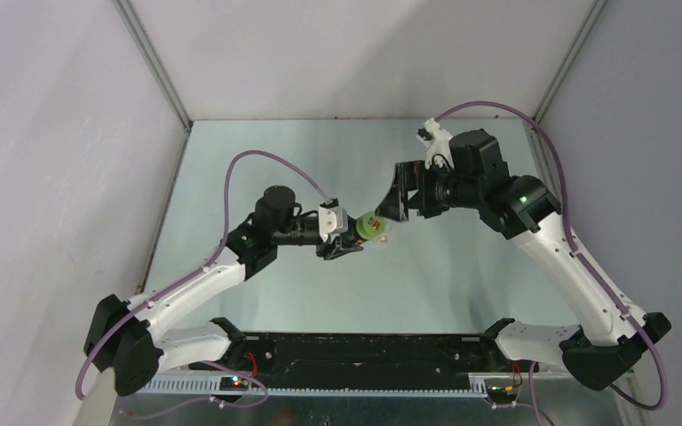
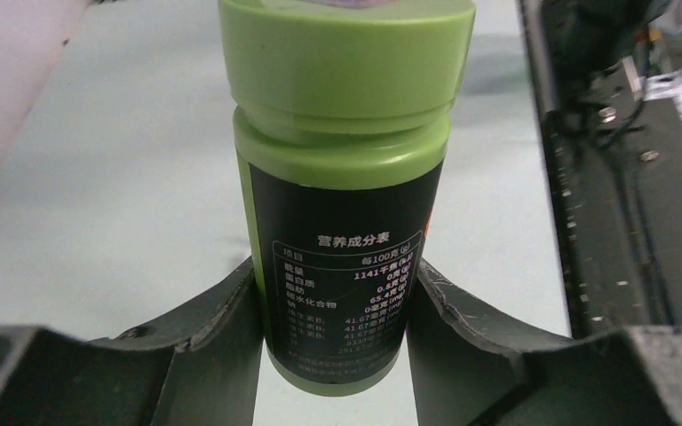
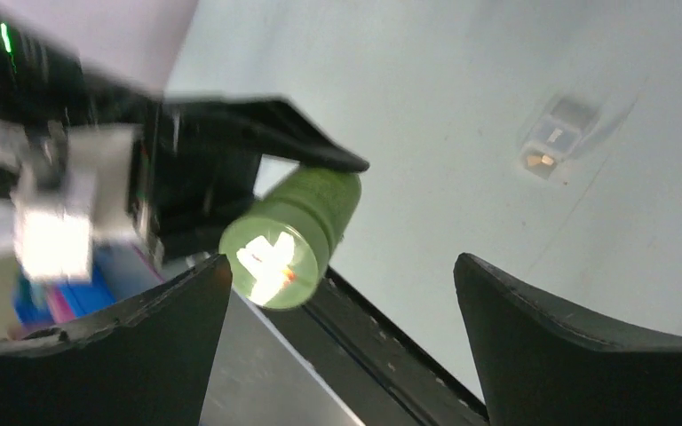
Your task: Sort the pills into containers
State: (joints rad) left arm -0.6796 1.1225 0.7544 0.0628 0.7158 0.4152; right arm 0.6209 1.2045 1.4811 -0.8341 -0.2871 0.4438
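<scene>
My left gripper (image 2: 337,293) is shut on the lower body of a green bottle (image 2: 342,177) with a black label, and its green cap (image 2: 346,53) is on. In the top view the left gripper (image 1: 346,240) holds the bottle (image 1: 368,227) sideways above the table, cap end towards my right gripper (image 1: 397,200). The right gripper (image 3: 342,266) is open and empty, with the cap's face (image 3: 271,257) just off its left finger (image 3: 142,328). The clear two-compartment container (image 3: 555,138) lies on the table beyond, with an orange pill (image 3: 540,161) in one compartment.
The black base rail (image 3: 382,328) runs along the table's near edge and also shows in the left wrist view (image 2: 622,222). Grey walls (image 1: 71,133) close in the pale table (image 1: 302,151) on the left, back and right.
</scene>
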